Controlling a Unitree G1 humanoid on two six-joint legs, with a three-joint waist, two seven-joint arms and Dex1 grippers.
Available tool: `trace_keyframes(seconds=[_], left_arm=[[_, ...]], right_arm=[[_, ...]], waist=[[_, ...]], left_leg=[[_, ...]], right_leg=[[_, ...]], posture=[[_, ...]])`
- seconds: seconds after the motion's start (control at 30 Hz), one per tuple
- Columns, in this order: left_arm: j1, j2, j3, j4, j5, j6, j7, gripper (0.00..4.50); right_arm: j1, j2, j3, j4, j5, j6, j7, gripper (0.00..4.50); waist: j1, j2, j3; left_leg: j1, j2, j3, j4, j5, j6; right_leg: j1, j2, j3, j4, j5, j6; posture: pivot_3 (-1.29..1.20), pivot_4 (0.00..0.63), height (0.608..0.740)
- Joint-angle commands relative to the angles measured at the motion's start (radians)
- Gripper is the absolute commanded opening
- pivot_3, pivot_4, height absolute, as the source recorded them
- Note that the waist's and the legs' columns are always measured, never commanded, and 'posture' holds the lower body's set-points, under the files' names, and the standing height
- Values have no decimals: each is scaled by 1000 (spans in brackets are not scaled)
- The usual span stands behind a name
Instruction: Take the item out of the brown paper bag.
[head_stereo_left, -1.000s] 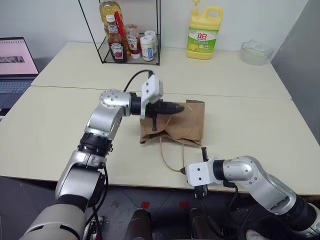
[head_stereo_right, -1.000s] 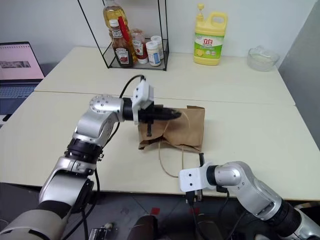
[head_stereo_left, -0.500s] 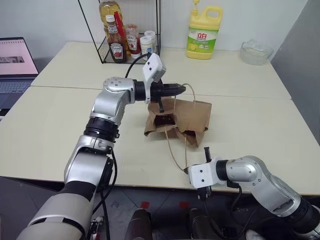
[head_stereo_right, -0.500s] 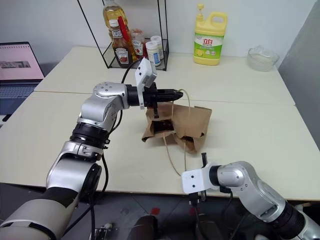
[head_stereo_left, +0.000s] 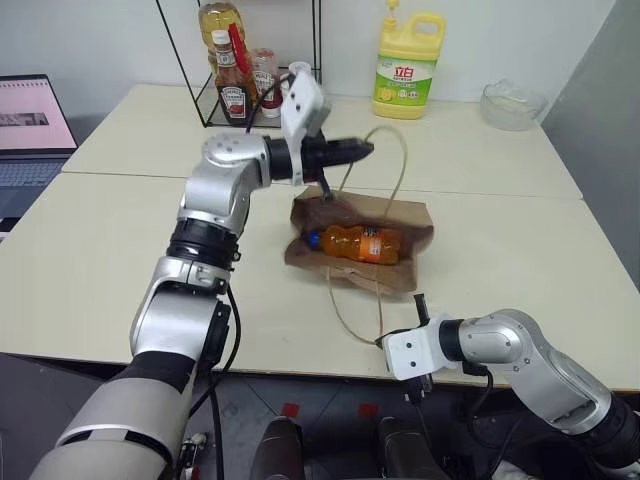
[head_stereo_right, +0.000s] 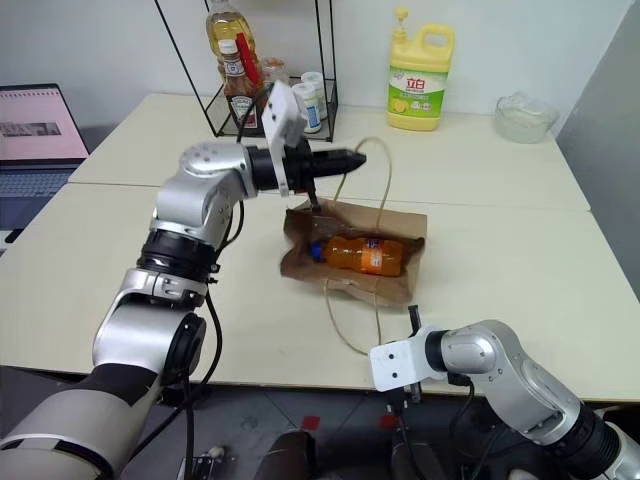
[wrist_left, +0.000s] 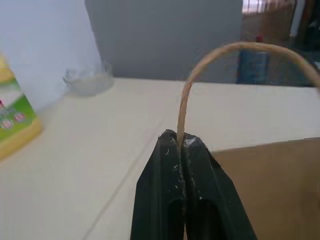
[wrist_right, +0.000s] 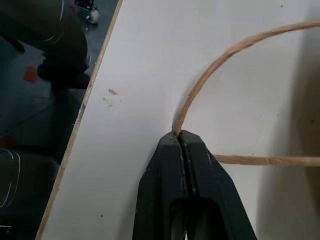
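Since a second earlier my left gripper (head_stereo_left: 364, 148) had lifted the upper handle (head_stereo_left: 388, 160) higher, and the brown paper bag (head_stereo_left: 405, 225) had opened enough to bare the item (head_stereo_left: 358, 243), which had been hidden before. The orange soda bottle lay on its side in the bag's mouth, blue cap toward my left, resting on the lower paper wall. My left fingers (wrist_left: 172, 175) were pressed together on that tan cord, which arched up and over from their tips. My right gripper (head_stereo_left: 421, 302), near the table (head_stereo_left: 120, 270) edge in front of the bag, had its fingers (wrist_right: 172, 165) pinched shut on the lower handle (head_stereo_left: 350, 315). Behind stood a yellow detergent jug (head_stereo_left: 408, 66) and a wire rack (head_stereo_left: 255, 70) of sauce bottles.
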Motion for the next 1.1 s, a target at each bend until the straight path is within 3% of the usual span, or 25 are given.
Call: trace_keyframes(seconds=[0.03, 0.3, 0.43, 0.5, 0.63, 0.7, 0.77, 0.83, 0.93, 1.1], left_arm=[[-23, -4, 24, -13, -5, -18, 8, 0], [3, 0, 26, -77, -53, 30, -67, 0], [38, 16, 24, -135, -78, 76, -112, 0], [54, 22, 25, -162, -86, 92, -125, 0], [68, 24, 30, -193, -100, 122, -130, 0], [69, 27, 35, -201, -109, 138, -128, 0], [64, 26, 43, -194, -119, 152, -121, 0], [55, 21, 57, -184, -131, 172, -112, 0], [42, 17, 68, -173, -146, 195, -107, 0], [24, 15, 79, -157, -159, 211, -107, 0]], right_arm=[[33, -22, 37, 22, -17, 3, 54, 18], [14, 21, -24, -9, 12, 31, 22, 18], [5, 54, -83, -61, 50, 78, 5, 942], [15, 83, -133, -115, 116, 147, 5, 1606], [41, 107, -260, -238, 277, 338, 26, 1606], [17, 127, -387, -315, 411, 490, 38, 1606], [-78, 174, -540, -373, 579, 679, 44, 1606], [-172, 205, -592, -383, 656, 774, 12, 1606], [-282, 257, -571, -358, 700, 860, -81, 1606], [-370, 251, -330, -215, 571, 766, -242, 1606]], waist=[[0, 0, 0], [-1, 0, 0], [-3, 0, 0], [-2, 0, 0], [0, 0, 0], [0, 0, 0], [-1, 0, 0], [-5, 0, 0], [-5, 0, 0], [-5, 1, 1]], left_leg=[[4, 0, 0, -1, 0, 0], [6, 0, 0, -2, 0, 0], [6, 1, 0, -2, 0, 0], [6, 1, 0, -2, 0, 0], [5, 1, -1, -2, 0, 0], [5, 0, -1, -2, 0, 0], [5, 1, -1, -2, 0, 0], [6, 1, -1, -2, 0, 0], [7, 1, -2, -4, 0, 0], [5, 1, -2, -4, 0, 0]], right_leg=[[4, 0, 0, -2, 0, 0], [7, 0, -1, -4, 0, 0], [7, 0, 0, -3, 0, 0], [6, 0, -1, -3, 0, 0], [6, 0, -1, -4, 0, 0], [7, 0, -1, -4, 0, 0], [7, 0, -1, -4, 0, 0], [7, 0, -1, -2, 0, 0], [7, 1, -2, -2, -1, -1], [5, 0, -2, -2, -1, -2]], posture=[[0, 150, 740], [0, 150, 740], [0, 150, 740], [0, 150, 740], [0, 150, 740], [0, 150, 740], [0, 150, 740], [0, 150, 740], [0, 150, 740], [0, 150, 740]])
